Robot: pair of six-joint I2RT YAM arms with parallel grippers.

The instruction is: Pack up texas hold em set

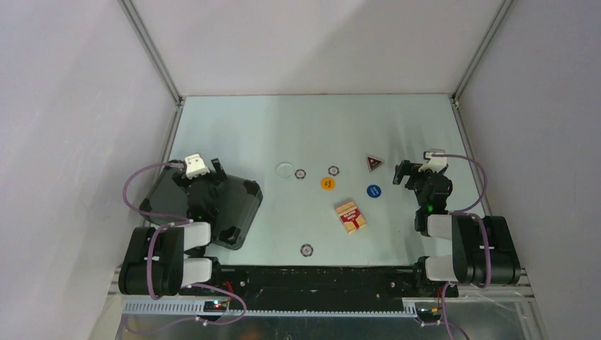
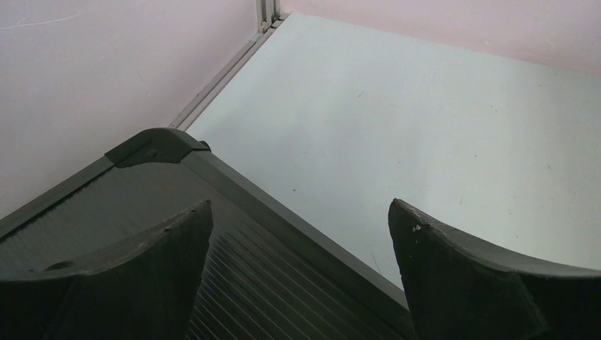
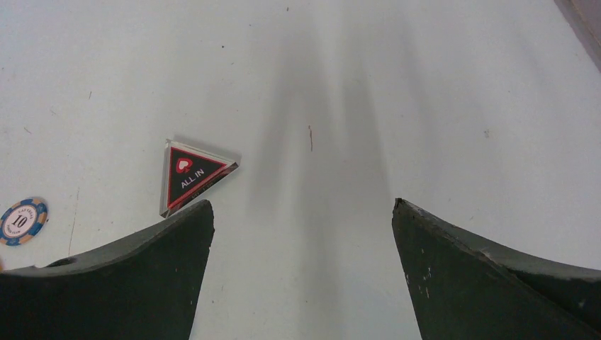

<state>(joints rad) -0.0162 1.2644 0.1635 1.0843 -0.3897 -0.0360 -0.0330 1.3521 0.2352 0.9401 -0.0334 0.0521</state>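
**Case.** Black hard briefcase (image 1: 230, 205), lying flat on the left of the table (image 1: 397, 127), set at an angle to the table's edges, ribbed outer face up, corner guards visible. It appears shut. The left arm reaches over it.

**Left gripper** (image 2: 299, 209). Jaws spread wide, holding nothing. It hangs over the far corner of the briefcase, one finger above the ribbed face, the other above bare table past the case's edge. Whether it touches the case cannot be told.

**Right gripper** (image 3: 301, 205). Jaws spread wide, empty, over bare table on the right side.

**Loose pieces, all on the table, outside the case:**
- Triangular marker (image 3: 191, 173), dark with a red border, lettered "ALL IN"; just beyond the right gripper's left finger in the wrist view.
- Card deck (image 1: 350, 216), red-patterned, mid-table, lying askew.
- Blue button (image 1: 373, 190), between deck and marker.
- Orange button (image 1: 327, 183), left of the blue one.
- Clear disc (image 1: 285, 169), far centre.
- First loose chip (image 1: 300, 173), just beside the clear disc.
- Second loose chip (image 1: 333, 170), just beyond the orange button.
- Third loose chip (image 1: 306, 249), alone near the front edge.
- Chip marked "10" (image 3: 21, 221), blue and orange rim, at the left edge of the right wrist view; which of the overhead chips it is cannot be told.
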